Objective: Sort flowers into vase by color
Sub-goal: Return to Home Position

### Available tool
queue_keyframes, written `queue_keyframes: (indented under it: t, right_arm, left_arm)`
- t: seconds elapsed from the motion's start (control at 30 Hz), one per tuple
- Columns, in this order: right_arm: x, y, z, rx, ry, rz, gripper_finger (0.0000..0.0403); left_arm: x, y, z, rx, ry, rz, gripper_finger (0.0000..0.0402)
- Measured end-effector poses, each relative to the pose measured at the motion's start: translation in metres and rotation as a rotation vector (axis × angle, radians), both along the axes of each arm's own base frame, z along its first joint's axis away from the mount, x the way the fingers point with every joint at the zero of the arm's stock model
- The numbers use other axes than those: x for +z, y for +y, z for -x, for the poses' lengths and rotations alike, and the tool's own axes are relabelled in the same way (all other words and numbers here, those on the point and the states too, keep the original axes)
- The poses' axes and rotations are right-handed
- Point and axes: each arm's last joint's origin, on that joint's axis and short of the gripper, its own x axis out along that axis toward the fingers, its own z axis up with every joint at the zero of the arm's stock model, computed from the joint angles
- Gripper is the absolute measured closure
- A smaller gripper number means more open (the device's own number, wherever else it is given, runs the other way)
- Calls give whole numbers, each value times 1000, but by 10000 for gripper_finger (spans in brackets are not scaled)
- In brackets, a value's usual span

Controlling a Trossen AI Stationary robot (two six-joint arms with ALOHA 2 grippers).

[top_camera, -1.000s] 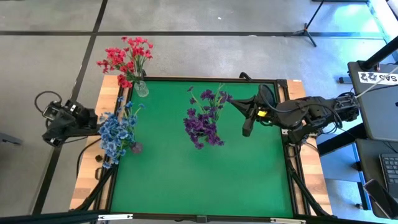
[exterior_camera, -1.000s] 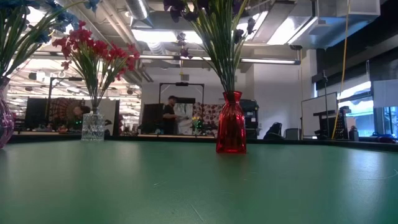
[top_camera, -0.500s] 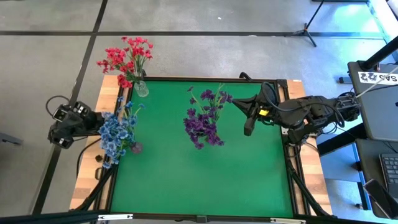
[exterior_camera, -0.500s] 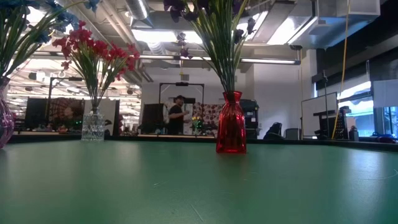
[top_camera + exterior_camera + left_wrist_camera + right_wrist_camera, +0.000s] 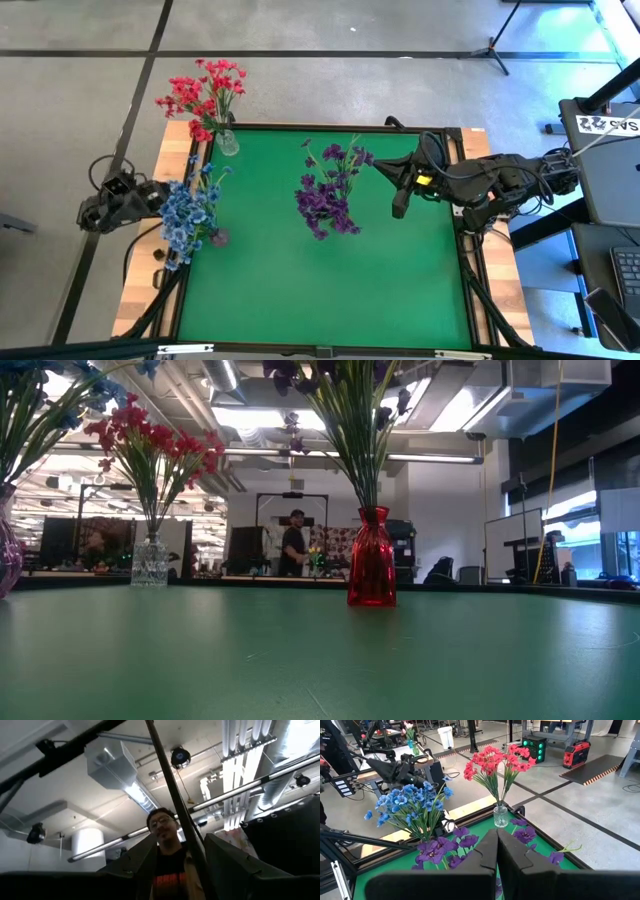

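Observation:
Three bunches of flowers stand in vases on the green table (image 5: 330, 290). The red flowers (image 5: 205, 92) fill a clear vase (image 5: 150, 563) at the far left corner. The blue flowers (image 5: 188, 212) stand in a purple vase (image 5: 218, 237) at the left edge. The purple flowers (image 5: 328, 195) rise from a red vase (image 5: 371, 558) near the middle. My right gripper (image 5: 398, 208) hangs shut above the table, right of the purple flowers. My left gripper (image 5: 182, 870) is folded back off the table's left edge, open, pointing up at the ceiling, with nothing held.
The near half of the green table holds nothing. A dark rig bar (image 5: 170, 790) crosses the left wrist view, and a person (image 5: 167, 855) stands beyond it. Another person (image 5: 293, 545) walks in the room behind the table. A desk (image 5: 610, 160) stands to the right.
My left arm has sunk lower beside the table's left edge, and its gripper has rolled about its own line. The person in the room behind has walked to the right. The flowers, the vases and my right gripper have kept still.

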Motion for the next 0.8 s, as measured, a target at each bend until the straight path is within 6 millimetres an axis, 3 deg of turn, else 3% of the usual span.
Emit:
queue_keyframes:
  t: [0.37, 0.63, 0.8]
  right_arm:
    - [0, 1, 0, 15, -7, -29, 396]
    - [0, 1, 0, 22, -13, -51, 396]
    - [0, 1, 0, 18, -21, -68, 396]
  left_arm:
    - [-9, -1, -4, -31, 13, -44, 240]
    - [-16, -6, -2, -191, 94, -335, 240]
    - [-18, -7, 0, -247, 83, -421, 240]
